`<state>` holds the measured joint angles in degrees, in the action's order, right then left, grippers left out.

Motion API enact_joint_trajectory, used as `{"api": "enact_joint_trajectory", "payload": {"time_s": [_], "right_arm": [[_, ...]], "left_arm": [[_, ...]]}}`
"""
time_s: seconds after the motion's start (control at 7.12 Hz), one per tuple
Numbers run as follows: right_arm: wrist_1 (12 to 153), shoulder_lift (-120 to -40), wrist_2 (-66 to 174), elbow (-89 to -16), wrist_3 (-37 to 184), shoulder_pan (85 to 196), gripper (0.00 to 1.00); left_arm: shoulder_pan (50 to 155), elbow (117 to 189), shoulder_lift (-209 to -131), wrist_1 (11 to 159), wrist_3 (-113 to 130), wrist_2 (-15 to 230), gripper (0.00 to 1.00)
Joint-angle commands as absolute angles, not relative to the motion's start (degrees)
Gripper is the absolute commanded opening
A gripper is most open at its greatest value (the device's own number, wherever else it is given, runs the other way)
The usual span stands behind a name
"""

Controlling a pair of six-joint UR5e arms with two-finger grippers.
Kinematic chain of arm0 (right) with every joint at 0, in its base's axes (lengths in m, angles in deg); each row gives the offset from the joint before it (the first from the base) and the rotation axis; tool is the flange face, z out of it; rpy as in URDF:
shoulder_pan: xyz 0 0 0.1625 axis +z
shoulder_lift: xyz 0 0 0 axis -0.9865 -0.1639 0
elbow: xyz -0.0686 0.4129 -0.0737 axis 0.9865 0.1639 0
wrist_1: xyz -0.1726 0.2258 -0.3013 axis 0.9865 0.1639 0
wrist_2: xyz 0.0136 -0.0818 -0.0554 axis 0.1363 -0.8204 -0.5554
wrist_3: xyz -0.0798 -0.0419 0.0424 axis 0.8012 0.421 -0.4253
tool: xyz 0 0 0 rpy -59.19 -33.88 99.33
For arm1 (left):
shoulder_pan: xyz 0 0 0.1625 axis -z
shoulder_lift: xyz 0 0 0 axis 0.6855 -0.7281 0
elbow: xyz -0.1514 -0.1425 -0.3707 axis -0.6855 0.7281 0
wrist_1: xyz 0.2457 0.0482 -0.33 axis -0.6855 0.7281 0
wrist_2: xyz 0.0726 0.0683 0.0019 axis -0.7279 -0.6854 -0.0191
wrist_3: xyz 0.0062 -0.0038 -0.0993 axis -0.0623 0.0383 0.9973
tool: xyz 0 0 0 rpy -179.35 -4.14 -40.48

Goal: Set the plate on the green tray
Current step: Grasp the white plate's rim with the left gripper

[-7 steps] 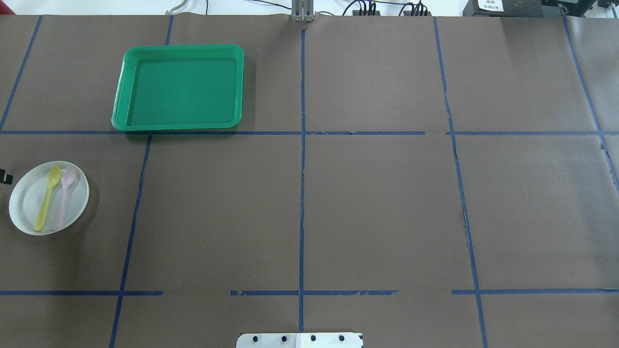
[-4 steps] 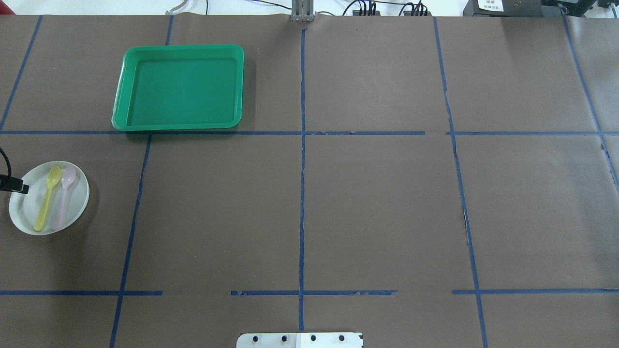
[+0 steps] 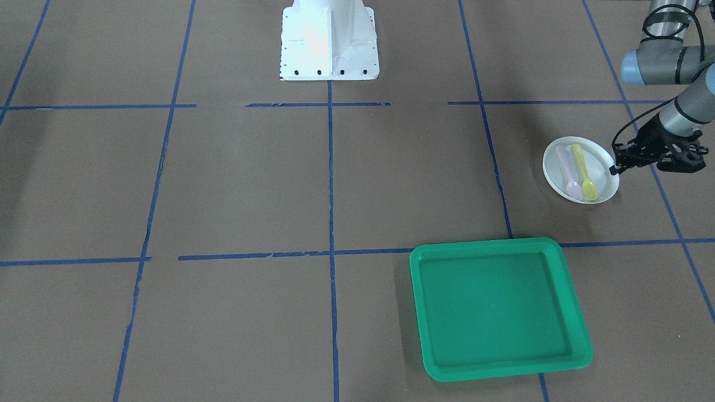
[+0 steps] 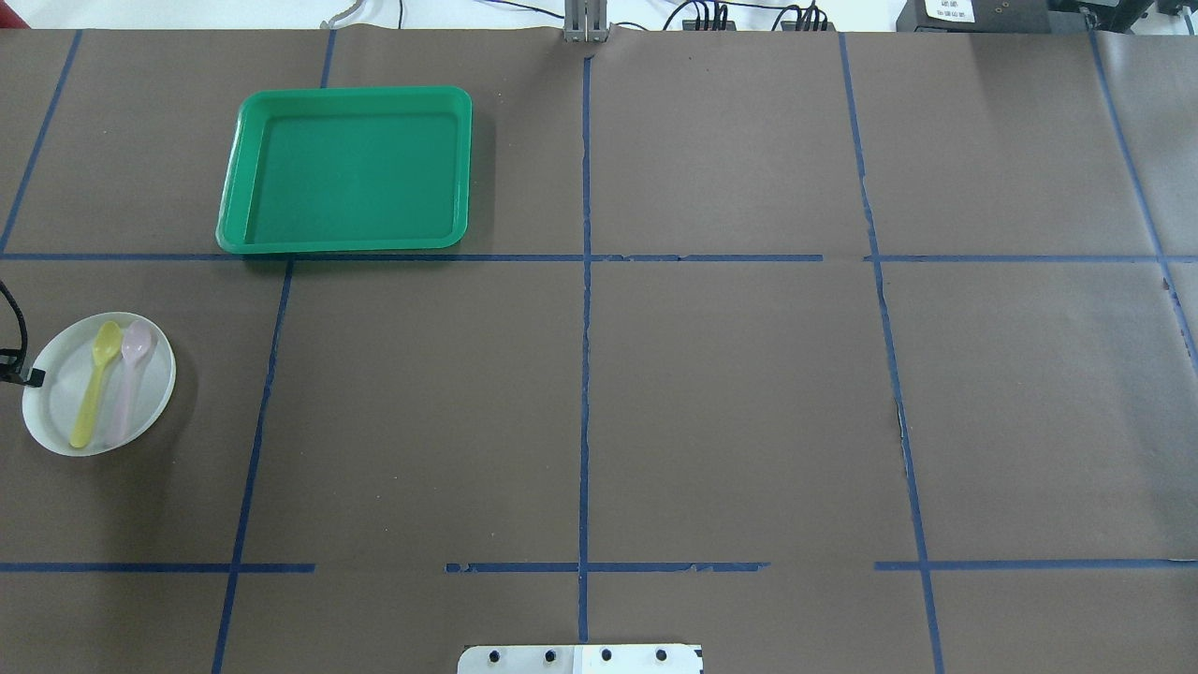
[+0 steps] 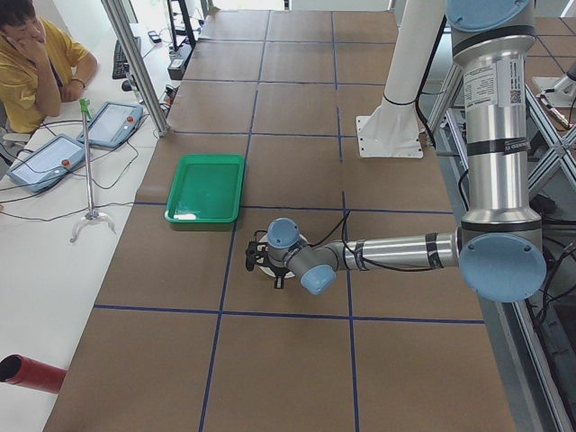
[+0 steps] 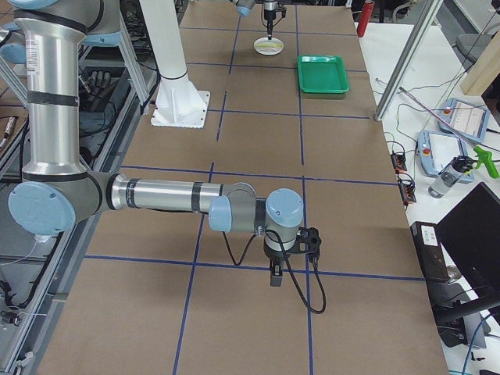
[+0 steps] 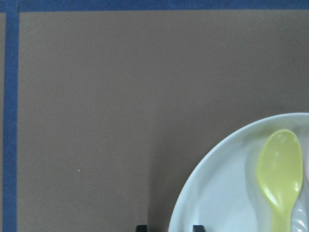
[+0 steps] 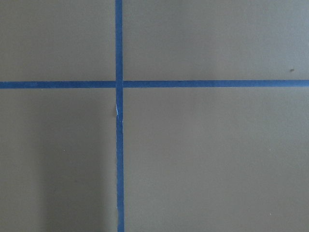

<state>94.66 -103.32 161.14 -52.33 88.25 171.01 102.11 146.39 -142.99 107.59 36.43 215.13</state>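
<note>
I read this as the grasp step. My left gripper is down at the plate with its fingers partly spread, one tip outside the rim and one over the inside. The rim runs between them with slack, so nothing is clamped yet. The plate sits on the table, and the tray lies well apart from the fingers, across a tape line.

Next, I judge, the fingers must pinch the rim and lift level. A yellow spoon and a pink spoon lie loose just beyond the inner finger.

The plate is round, shallow, glossy white, and thin-lipped. The tray is smooth green plastic with rounded corners, a raised rim and a flat floor. The table cover is matte brown.

I cannot tell how the right gripper has its fingers set.
</note>
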Motion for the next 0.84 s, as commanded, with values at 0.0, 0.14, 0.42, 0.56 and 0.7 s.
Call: {"api": "enact_joint_trajectory", "payload": {"time_s": [0.0, 0.14, 0.42, 0.56, 0.7], "right_arm": [[94.7, -103.3, 161.2, -52.3, 88.3, 171.0, 1.00], [94.7, -103.3, 161.2, -52.3, 88.3, 171.0, 1.00], [94.7, -103.3, 161.1, -52.3, 88.3, 171.0, 1.00], [94.7, -103.3, 161.1, -52.3, 88.3, 171.0, 1.00], [94.7, -103.3, 161.2, -52.3, 88.3, 171.0, 1.00]], "left_arm": [[102.8, 147.2, -142.5, 107.5, 36.2, 222.5, 0.00], [106.3, 147.7, -143.0, 107.4, 36.2, 226.7, 0.00], [112.5, 148.6, -145.6, 107.2, 36.3, 232.4, 0.00], [114.2, 148.6, -148.0, 106.0, 36.8, 232.4, 0.00], [114.9, 148.5, -151.4, 102.3, 37.0, 232.3, 0.00]]}}
